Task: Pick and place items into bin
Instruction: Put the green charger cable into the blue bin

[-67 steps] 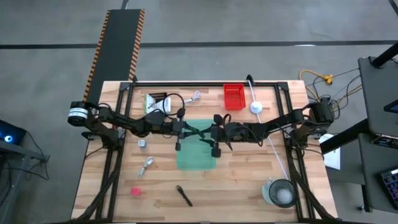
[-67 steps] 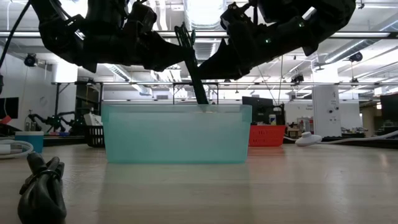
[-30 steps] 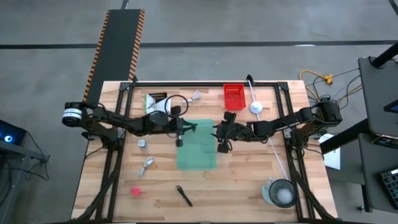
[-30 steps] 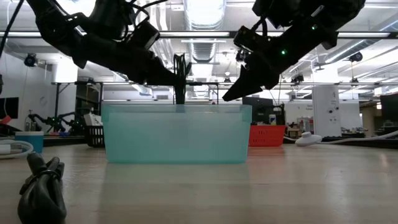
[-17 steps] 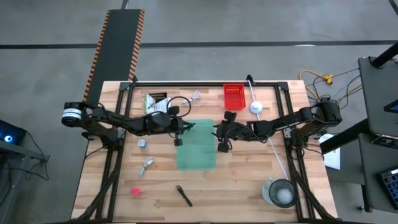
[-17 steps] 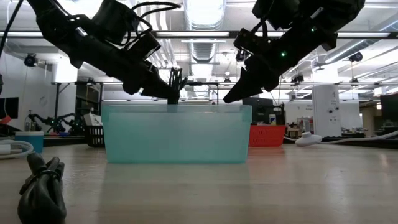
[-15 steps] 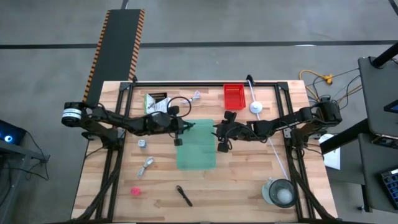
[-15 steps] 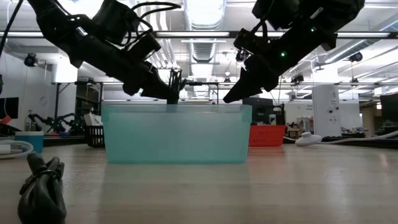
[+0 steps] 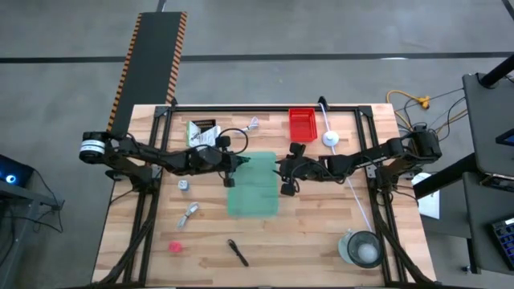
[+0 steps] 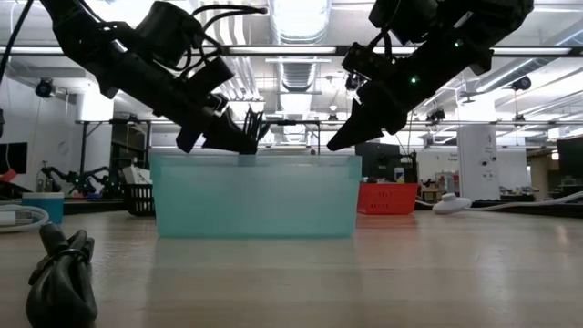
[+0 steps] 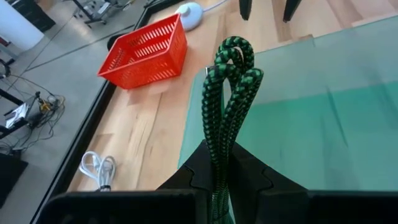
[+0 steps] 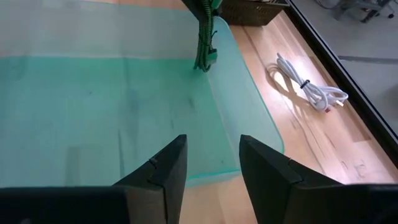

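Wood-slat worktop fills mid-frame on grey floor. Left pincer, pinching a green cord, hangs at the teal bin's upper-left rim. Right pincer stands spread at its right rim. A red basket sits at upper centre.

Left gripper at green bin's left rim; right gripper at its right rim.
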{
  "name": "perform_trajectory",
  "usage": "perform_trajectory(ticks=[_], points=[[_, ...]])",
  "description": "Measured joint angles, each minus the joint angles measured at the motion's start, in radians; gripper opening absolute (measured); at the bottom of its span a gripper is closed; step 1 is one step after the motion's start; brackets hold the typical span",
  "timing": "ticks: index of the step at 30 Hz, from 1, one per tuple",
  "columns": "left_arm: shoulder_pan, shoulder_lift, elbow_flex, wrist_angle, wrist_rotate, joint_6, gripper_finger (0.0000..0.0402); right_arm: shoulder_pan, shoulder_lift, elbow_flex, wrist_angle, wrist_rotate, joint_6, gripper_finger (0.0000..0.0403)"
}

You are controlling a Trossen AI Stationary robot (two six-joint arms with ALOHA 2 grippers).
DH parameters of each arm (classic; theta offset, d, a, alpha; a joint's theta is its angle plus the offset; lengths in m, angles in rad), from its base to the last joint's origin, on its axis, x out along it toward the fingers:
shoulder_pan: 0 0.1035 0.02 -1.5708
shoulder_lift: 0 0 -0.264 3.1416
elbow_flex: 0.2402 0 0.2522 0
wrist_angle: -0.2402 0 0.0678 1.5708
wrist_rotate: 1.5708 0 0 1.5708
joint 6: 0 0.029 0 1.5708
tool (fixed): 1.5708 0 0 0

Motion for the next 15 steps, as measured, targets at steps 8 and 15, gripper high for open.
perform_trajectory(ticks=[8, 15], points=[[0.001, 0.0, 0.0, -0.008, 0.0, -0.008, 0.0038, 0.0, 0.0, 0.0, 0.001, 0.0, 0.0, 0.013], [0.001, 0.0, 0.001, 0.004, 0.0, -0.01, 0.0083, -0.001, 0.0, 0.0, 0.001, 0.0, 0.0, 0.0129]])
